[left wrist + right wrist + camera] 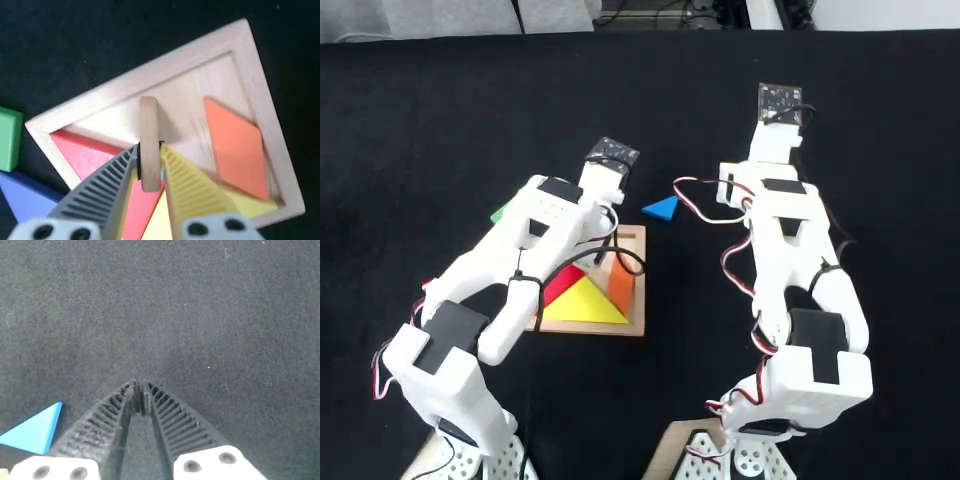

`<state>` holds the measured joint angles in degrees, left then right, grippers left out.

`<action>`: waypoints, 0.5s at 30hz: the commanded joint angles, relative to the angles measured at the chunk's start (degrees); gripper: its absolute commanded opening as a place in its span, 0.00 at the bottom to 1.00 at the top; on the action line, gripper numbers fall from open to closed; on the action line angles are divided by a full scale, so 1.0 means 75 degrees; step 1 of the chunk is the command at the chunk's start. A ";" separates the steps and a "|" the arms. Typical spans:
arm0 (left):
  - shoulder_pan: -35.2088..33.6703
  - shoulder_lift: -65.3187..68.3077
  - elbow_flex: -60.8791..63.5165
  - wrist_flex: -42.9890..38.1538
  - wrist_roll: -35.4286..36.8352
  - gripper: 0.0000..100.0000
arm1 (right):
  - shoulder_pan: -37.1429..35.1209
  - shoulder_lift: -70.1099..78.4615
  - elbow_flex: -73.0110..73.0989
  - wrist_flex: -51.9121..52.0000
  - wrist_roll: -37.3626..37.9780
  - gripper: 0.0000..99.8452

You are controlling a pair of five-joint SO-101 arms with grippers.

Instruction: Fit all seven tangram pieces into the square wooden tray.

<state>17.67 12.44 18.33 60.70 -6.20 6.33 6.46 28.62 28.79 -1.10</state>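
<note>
While our left gripper [150, 159] pinches a pale wooden piece [148, 117] on edge over the square wooden tray [150, 75], we see a red triangle [85, 152], a yellow triangle [582, 303] and an orange parallelogram [235, 150] lying inside it. Our right gripper [139, 392] is pressed closed over the black worktop [200, 300], near the light blue triangle [35, 432].

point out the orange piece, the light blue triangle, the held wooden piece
orange piece [234, 147]: left wrist view, centre of face
light blue triangle [663, 208]: high view, centre
wooden piece [148, 122]: left wrist view, narrow edge
</note>
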 commanded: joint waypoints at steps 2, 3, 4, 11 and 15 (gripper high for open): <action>0.0111 -0.0867 -0.0768 0.1196 -0.1840 0.03 | -0.0129 -0.0053 -0.0252 -0.0129 0.0070 0.02; 0.0111 -0.0949 -0.0955 0.1512 -0.2309 0.03 | -0.0129 -0.0053 -0.0252 -0.0129 0.0070 0.02; 0.0111 -0.0973 -0.1190 0.1840 -0.2895 0.03 | -0.0129 -0.0053 -0.0252 -0.0129 0.0070 0.02; 0.0182 -0.0305 -0.1928 0.3329 -0.7279 0.03 | -0.0129 -0.0053 -0.0252 -0.0129 0.0070 0.02; 0.0498 0.0610 -0.2092 0.3376 -0.8100 0.03 | -0.0117 -0.0053 -0.0252 -0.0141 0.0070 0.02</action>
<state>18.29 13.05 6.73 84.79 -60.18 6.33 6.46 28.62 28.79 -1.10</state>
